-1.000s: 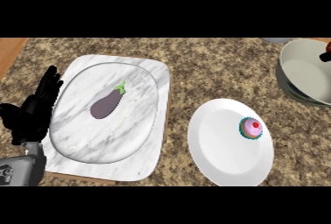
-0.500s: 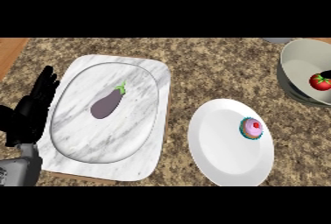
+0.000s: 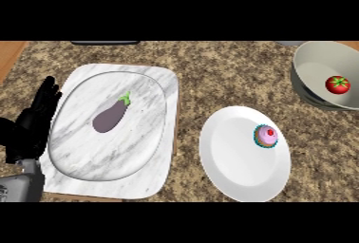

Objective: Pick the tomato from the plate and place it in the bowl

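Observation:
A red tomato [image 3: 337, 84] with a green stem lies inside the grey bowl [image 3: 308, 71] at the right edge of the counter. The white plate [image 3: 235, 156] in the lower middle carries only a pink cupcake [image 3: 266, 136] near its right rim. My left hand [image 3: 32, 124] rests open at the left edge, fingers up, beside the marble tray. The right hand does not show anywhere in the view.
A marble tray [image 3: 155, 85] with an oval dish holds a purple eggplant [image 3: 109, 116] at the left. Speckled brown stone counter [image 3: 210, 71] lies between tray, plate and bowl. A wooden strip [image 3: 10, 52] shows at the far upper left.
One second ago the right hand was over the bowl; it has since left the view, and the tomato now lies in the bowl. The view has shifted slightly right.

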Tool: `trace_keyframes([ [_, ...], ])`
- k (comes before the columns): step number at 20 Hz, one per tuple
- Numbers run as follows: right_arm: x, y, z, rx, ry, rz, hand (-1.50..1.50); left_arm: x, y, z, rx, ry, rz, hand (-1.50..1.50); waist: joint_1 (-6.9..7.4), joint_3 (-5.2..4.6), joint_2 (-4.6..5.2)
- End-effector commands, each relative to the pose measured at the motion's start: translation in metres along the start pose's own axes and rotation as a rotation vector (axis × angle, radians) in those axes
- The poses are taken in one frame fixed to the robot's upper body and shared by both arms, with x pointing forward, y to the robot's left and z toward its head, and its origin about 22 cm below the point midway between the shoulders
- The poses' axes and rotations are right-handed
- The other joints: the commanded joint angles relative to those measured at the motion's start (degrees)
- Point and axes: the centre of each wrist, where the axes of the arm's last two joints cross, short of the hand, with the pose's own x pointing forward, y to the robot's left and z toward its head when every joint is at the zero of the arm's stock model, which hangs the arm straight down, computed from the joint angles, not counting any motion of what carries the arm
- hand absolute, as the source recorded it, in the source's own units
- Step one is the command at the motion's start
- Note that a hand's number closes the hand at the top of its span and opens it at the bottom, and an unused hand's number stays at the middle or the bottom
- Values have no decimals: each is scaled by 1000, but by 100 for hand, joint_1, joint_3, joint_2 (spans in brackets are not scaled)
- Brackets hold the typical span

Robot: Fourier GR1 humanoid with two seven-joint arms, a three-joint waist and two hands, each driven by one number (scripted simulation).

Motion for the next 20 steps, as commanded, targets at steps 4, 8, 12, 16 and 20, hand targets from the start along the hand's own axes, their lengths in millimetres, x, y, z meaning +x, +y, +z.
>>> trace_keyframes([
  [4, -51, -44, -7, -35, 4, -192, -150, -8, 3, 8, 14, 17, -15, 0, -116, -22, -57],
  [8, -100, -92, -7, 4, 25, -198, -150, 2, 1, 10, 40, 15, -14, 0, -232, -24, -84],
  [12, -116, -129, 12, 48, 5, -252, -150, -5, 14, 13, 31, 7, -18, 0, -247, -34, -92],
  [16, -113, -166, 37, 95, -58, -298, -150, -4, 7, 4, 44, 10, -8, 0, -158, -29, -43],
  [20, -129, -203, 67, 61, -79, -360, -150, -4, 10, -2, 16, 2, -19, 0, -67, -22, -12],
])
